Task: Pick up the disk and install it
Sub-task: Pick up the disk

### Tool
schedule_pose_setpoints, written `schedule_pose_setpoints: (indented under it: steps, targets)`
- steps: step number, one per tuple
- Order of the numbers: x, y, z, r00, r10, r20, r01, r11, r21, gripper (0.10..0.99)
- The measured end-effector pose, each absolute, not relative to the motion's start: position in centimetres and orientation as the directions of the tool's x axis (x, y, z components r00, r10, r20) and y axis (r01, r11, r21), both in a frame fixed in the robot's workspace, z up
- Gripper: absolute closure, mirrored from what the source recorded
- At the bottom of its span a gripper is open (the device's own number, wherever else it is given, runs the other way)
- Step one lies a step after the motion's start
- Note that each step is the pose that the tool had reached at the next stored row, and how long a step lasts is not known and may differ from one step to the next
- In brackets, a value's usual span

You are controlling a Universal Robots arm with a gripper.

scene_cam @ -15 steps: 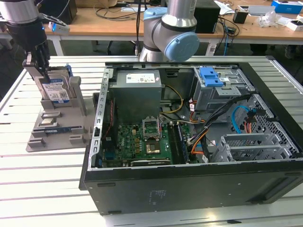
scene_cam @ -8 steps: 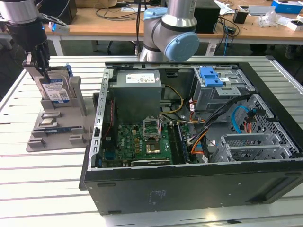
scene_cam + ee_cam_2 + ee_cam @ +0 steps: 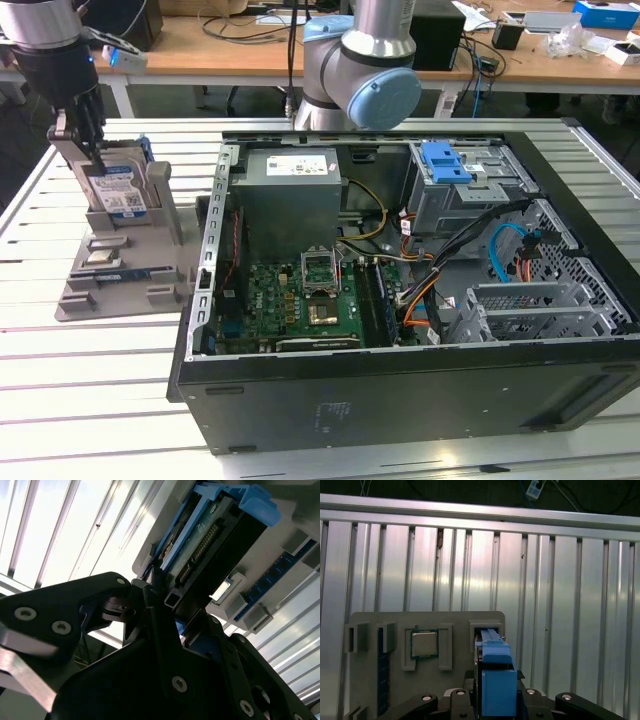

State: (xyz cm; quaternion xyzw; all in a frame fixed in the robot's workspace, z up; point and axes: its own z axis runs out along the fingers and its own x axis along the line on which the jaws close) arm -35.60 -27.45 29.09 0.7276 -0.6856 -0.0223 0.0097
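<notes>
- Gripper [image 3: 85, 145] is reaching down over the upright disk [image 3: 122, 190], its black fingers closing narrowly on the top edge and looking clamped on the blue bracket.
- Disk is standing on edge in a slot of the grey fixture [image 3: 110, 290], at the exterior view's left, well apart from the open computer case [image 3: 400, 380].
- Pick-up appears to be the step in hand: the disk is sitting in its slot, not yet lifted.
- Doing this well likely means keeping the grip square on the bracket's flanks, clear of the connector pins showing in the second wrist view, and drawing straight along the slot so nothing is binding.
- Disk is showing a silver metal body with a white-and-blue label, framed in smooth blue plastic.
- Fixture is looking matte and blocky, with pockets; one is holding a square metal-lidded processor [image 3: 425, 644].
- Everything is resting on a ribbed, glaring aluminium table [image 3: 60, 380].
</notes>
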Motion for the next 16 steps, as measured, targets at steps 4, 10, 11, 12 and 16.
schedule_pose_setpoints:
  steps: [4,10,11,12,16]
  targets:
    - [-35.6,-27.4,29.4,0.059,-0.998,-0.019,-0.997,-0.060,0.045,0.718]
    - [-35.6,-27.4,30.3,0.059,-0.998,-0.019,-0.997,-0.060,0.045,0.718]
    - [-35.6,-27.4,30.4,0.059,-0.998,-0.019,-0.997,-0.060,0.045,0.718]
    - [-35.6,-27.4,30.5,0.059,-0.998,-0.019,-0.997,-0.060,0.045,0.718]
    - [-35.6,-27.4,31.1,0.059,-0.998,-0.019,-0.997,-0.060,0.045,0.718]
